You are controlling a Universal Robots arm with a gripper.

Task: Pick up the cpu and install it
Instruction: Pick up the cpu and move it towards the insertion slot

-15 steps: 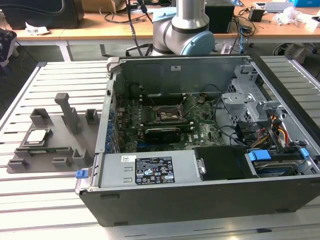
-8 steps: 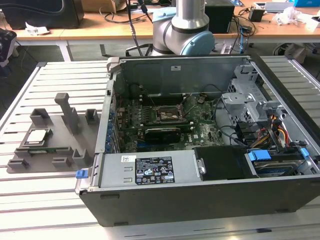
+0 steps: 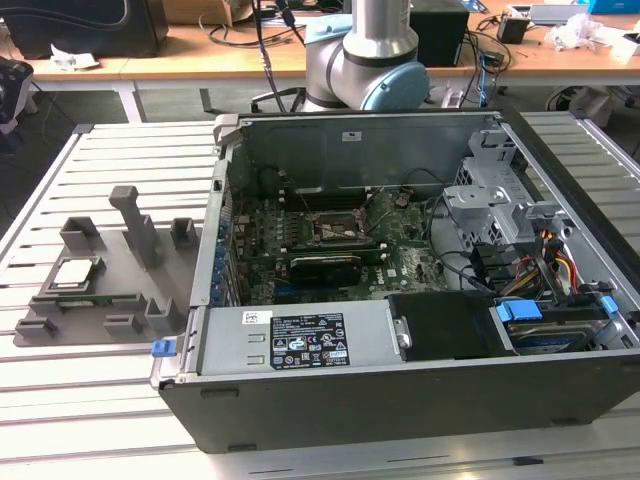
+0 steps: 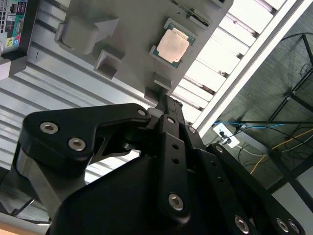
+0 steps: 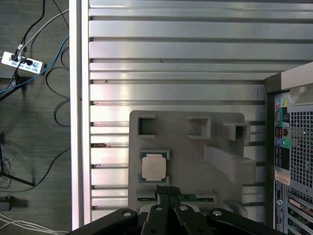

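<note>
The cpu (image 3: 75, 272) is a small silvery square chip lying flat in a recess of the grey holder tray (image 3: 120, 300), at the exterior view's left beside the open computer case (image 3: 400, 400). In both wrist views the cpu (image 5: 154, 167) (image 4: 172, 46) lies on the tray (image 5: 190, 156) below the camera. My black gripper (image 5: 168, 190) (image 4: 164, 101) hangs high above the tray, well apart from the cpu. Its fingers are pressed together with nothing between them. The motherboard socket (image 3: 338, 228) sits uncovered inside the case.
A long black expansion card (image 3: 325, 268) lies across the motherboard just in front of the socket. Upright blocks (image 3: 135, 222) rise from the tray near the cpu. The ribbed metal table (image 3: 90, 410) ends at an edge (image 5: 76, 122), with cables on the floor beyond.
</note>
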